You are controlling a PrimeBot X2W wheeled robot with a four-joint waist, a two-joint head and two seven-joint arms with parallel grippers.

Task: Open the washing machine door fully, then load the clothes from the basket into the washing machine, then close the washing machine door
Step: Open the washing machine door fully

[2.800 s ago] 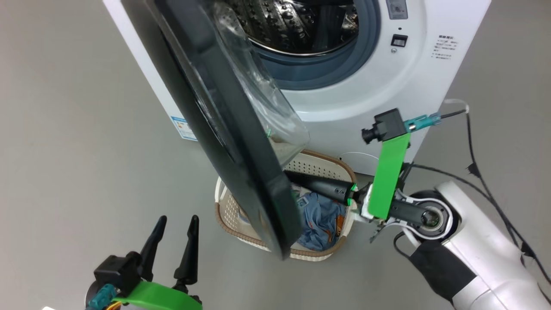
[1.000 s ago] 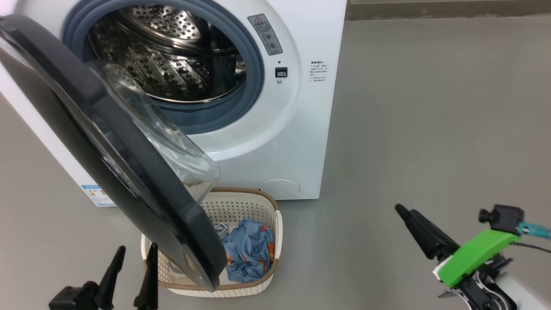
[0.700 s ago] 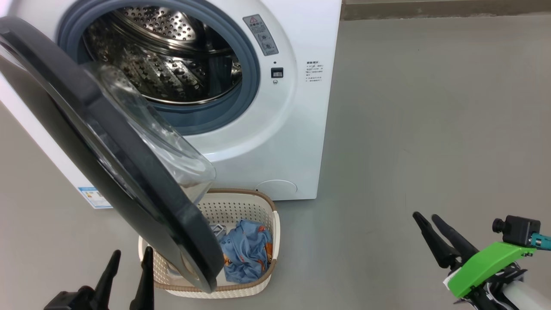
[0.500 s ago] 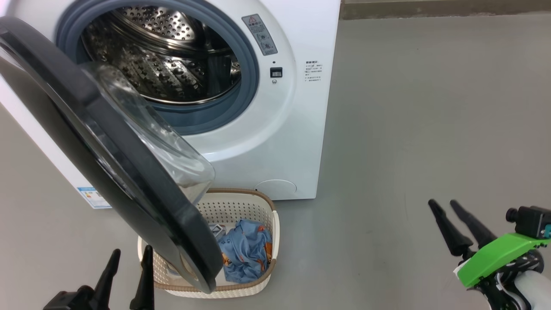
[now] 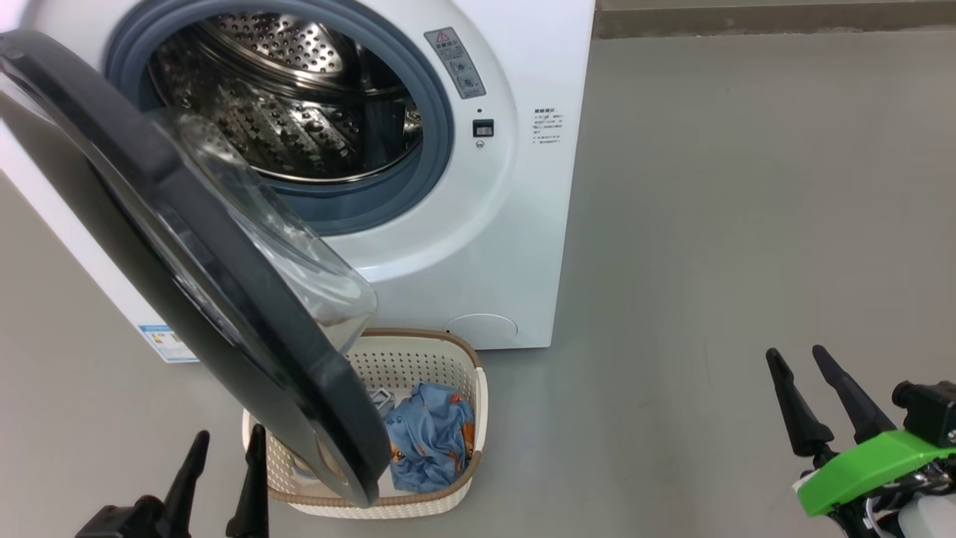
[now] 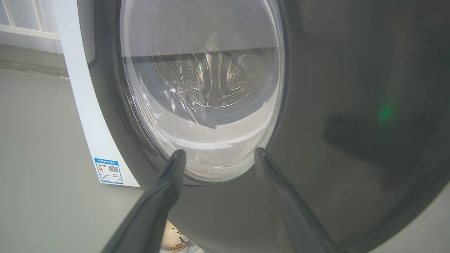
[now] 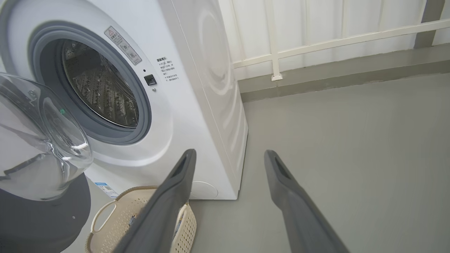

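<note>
The right claw [image 5: 795, 353] now stands at the lower right of the head view, fingers pointing up and apart, holding nothing, over bare grey floor [image 5: 709, 224] and well apart from the basket [image 5: 407, 365]. Nearly three seconds earlier that arm reached in behind the door [image 5: 291, 366] toward the basket; a second ago the claw lay tilted leftward, and it has since swung upright and drifted right. The head camera has also pulled back since the earliest frame. The left claw [image 5: 229, 435], at the lower left, is likewise spread and empty, and has barely shifted.

The door hangs partly open at the same angle as before, its glossy black ring and clear bulging porthole covering the basket's left half in the head view. In the left wrist view, that claw's fingers point at the door's dark outer face, with the porthole just above their tips and a small blue label [image 6: 109, 170] on the washer's corner.

The clothes [image 5: 429, 437], crumpled light-blue fabric with orange-brown prints, remain in the basket, a cream perforated plastic tub with a brown woven-look rim, set on the floor just in front of the washer [image 5: 463, 246]. The white boxy machine shows a shiny perforated steel drum [image 5: 299, 119] ringed by a grey-blue rubber gasket [image 5: 358, 213].
</note>
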